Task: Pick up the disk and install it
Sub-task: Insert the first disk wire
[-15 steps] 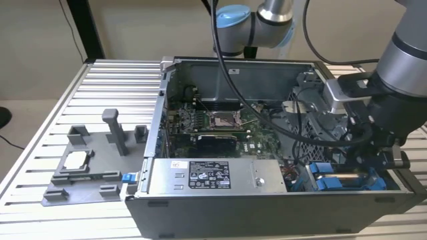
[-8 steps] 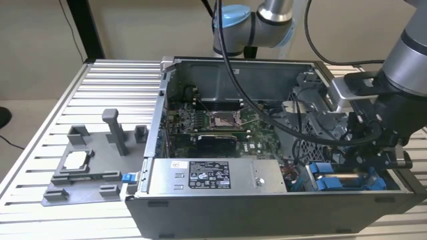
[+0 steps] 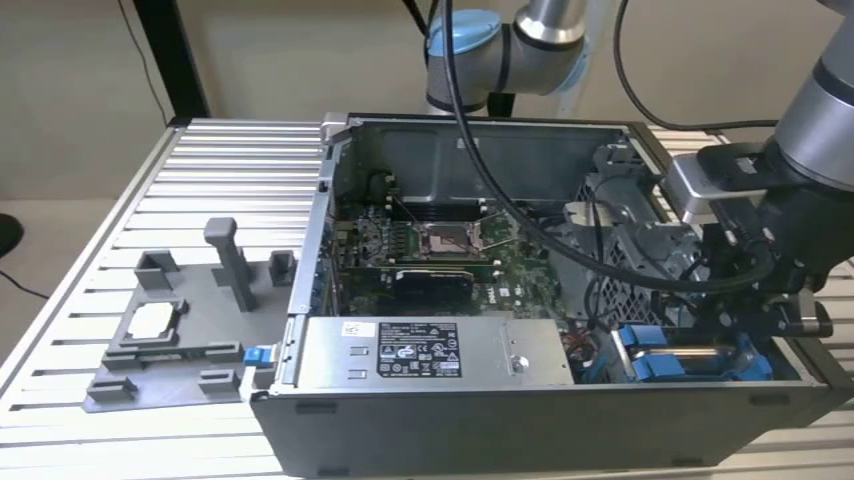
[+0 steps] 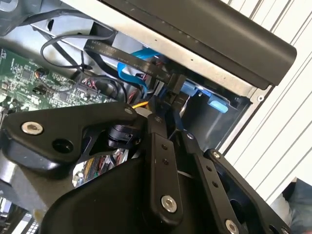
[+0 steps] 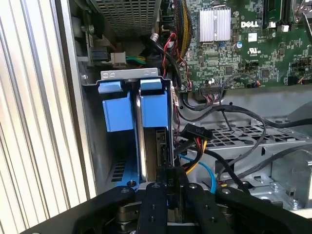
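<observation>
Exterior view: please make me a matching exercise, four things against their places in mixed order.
1. small square silver chip
2. large grey box with a white-and-black label
3. blue plastic bracket
4. green circuit board

A. near corner of the open black computer case, exterior view's right
B. on the grey plastic fixture
C. along the case's near wall
D. middle of the case

Pairs: 1-B, 2-C, 3-A, 4-D.
</observation>
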